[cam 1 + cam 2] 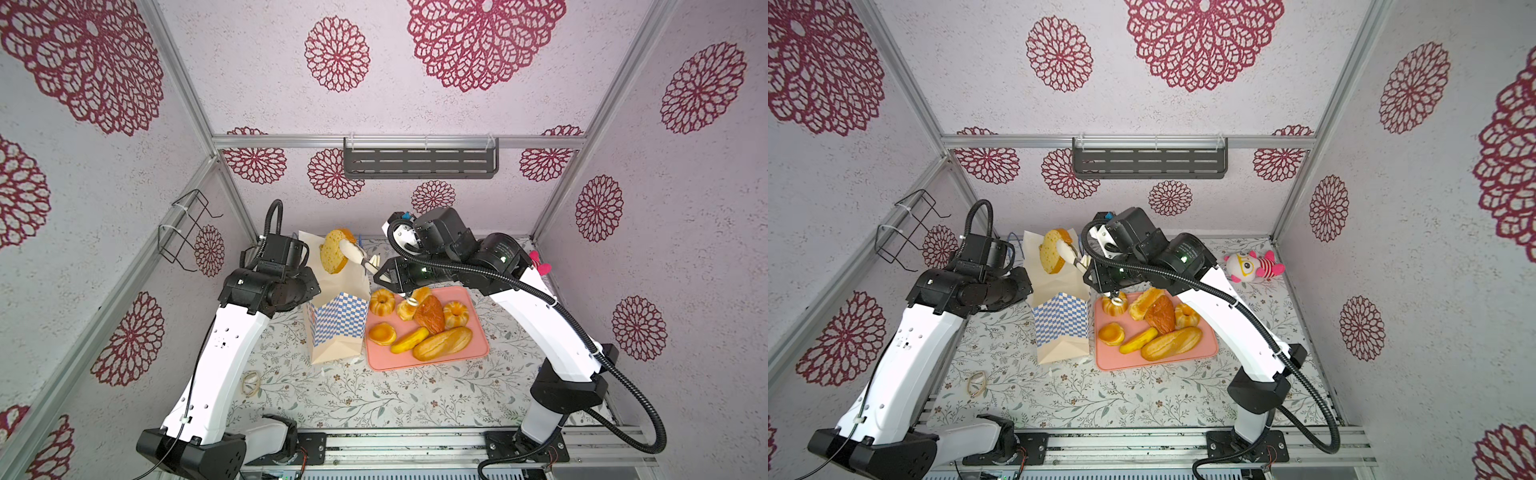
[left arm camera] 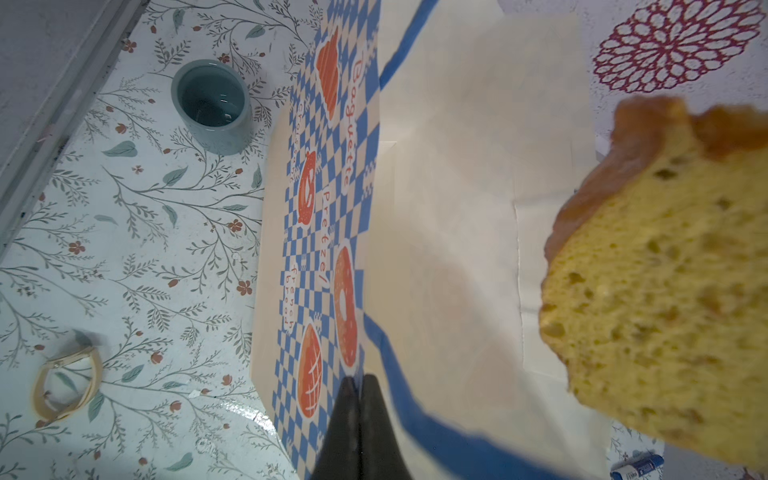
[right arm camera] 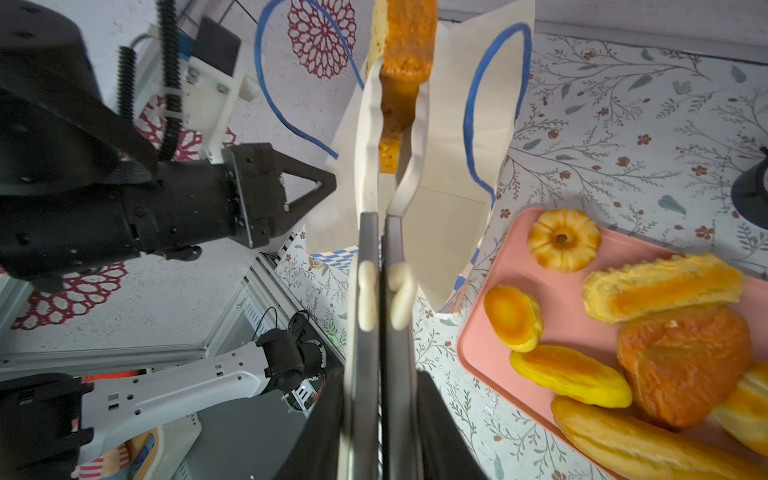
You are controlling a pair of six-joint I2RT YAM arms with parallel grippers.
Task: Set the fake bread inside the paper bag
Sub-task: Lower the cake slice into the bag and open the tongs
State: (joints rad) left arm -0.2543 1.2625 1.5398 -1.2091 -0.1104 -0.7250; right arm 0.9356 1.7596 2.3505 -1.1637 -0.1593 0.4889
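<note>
While both top views leave its fingertips unclear, the left gripper (image 2: 359, 415) shows plainly in the left wrist view, its black fingers pressed together on the rim of the paper bag (image 2: 449, 208). That view alone shows a teal cup (image 2: 212, 106) standing on the floral tablecloth (image 2: 145, 249) beside the bag. A plush toy (image 1: 1254, 266) shows whole in a top view, lying at the back right of the table. The right wrist view shows the right gripper (image 3: 380, 415) clamped on the tongs (image 3: 368, 249), whose cream tips pinch the bread slice (image 3: 405, 62) on edge above the bag's open mouth. A rubber band (image 1: 251, 382) lies near the left arm. Just beside the upright bag sits the pink tray (image 1: 478, 349) with the rest of the fake bread (image 1: 442, 343): a long loaf, two fluted rings, rolls and a bun. The right arm's wrist hangs over the tray's back edge. The slice is porous yellow with a brown crust.
</note>
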